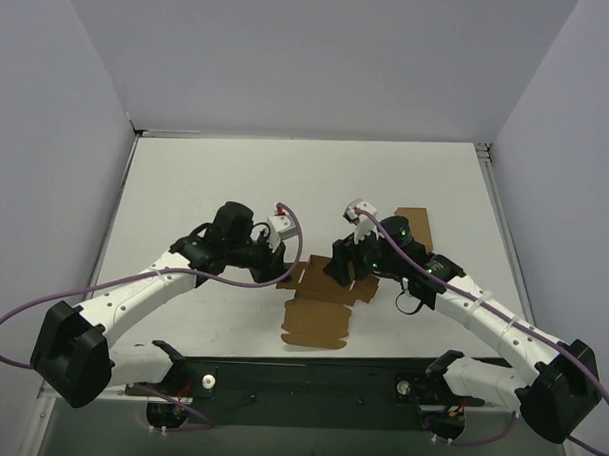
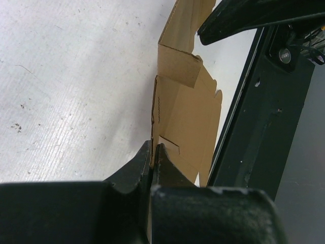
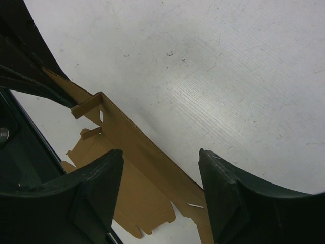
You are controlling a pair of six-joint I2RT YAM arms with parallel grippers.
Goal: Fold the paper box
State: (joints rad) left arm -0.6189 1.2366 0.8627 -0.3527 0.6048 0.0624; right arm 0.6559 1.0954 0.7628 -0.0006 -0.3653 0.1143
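Observation:
The paper box (image 1: pixel 317 313) is held partly flat above the white table, brown kraft card with notched flaps and slits. My left gripper (image 1: pixel 283 265) is at its left end. In the left wrist view that gripper (image 2: pixel 154 151) is shut on an upright side wall of the box (image 2: pixel 188 112), pinching the thin card edge. My right gripper (image 1: pixel 341 269) hovers over the box's far right part. In the right wrist view it (image 3: pixel 160 160) stands open, straddling the raised long wall of the box (image 3: pixel 137 173) without touching it.
A plain brown cardboard piece (image 1: pixel 415 224) lies behind the right arm. The black base rail (image 1: pixel 299 373) runs along the near table edge, close to the box's front flap. White walls enclose the table on three sides.

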